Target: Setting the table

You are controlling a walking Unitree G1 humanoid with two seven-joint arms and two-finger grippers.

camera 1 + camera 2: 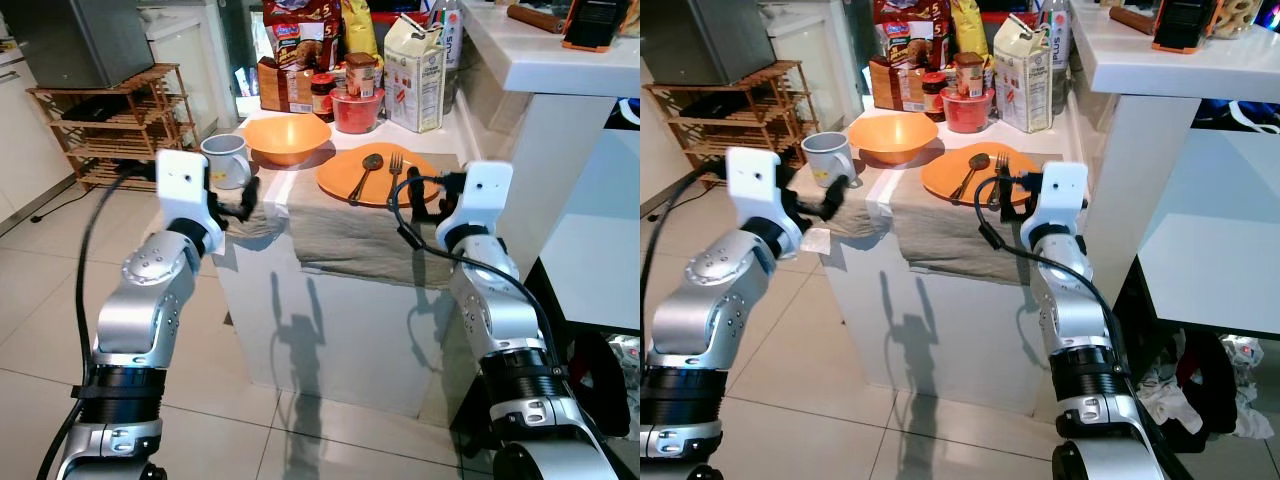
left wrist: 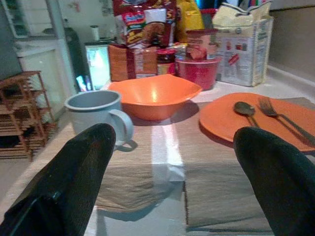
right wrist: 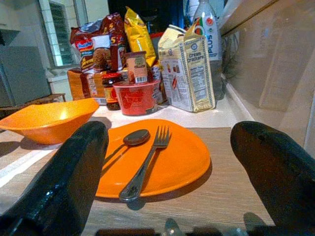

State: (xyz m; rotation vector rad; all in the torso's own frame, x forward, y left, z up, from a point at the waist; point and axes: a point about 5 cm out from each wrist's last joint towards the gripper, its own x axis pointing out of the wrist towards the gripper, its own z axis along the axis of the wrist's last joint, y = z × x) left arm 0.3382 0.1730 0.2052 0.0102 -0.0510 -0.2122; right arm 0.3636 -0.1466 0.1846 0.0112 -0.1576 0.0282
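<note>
A small white table (image 1: 330, 330) carries a beige placemat (image 1: 350, 235) that hangs over its front edge. On the mat lies an orange plate (image 1: 378, 178) with a spoon (image 1: 366, 168) and a fork (image 1: 395, 170) side by side on it. An orange bowl (image 1: 287, 138) sits to the plate's left, and a grey mug (image 1: 227, 160) stands beside the bowl at the table's left corner. My left gripper (image 1: 243, 203) is open at the front left edge, just short of the mug (image 2: 96, 112). My right gripper (image 1: 424, 203) is open at the front right edge, facing the plate (image 3: 157, 157).
Groceries crowd the back of the table: a cream carton (image 1: 416, 75), a red tub (image 1: 357, 110), jars and snack bags (image 1: 300, 45). A wooden rack (image 1: 110, 125) stands on the floor to the left. A tall white counter (image 1: 560, 60) borders the right side.
</note>
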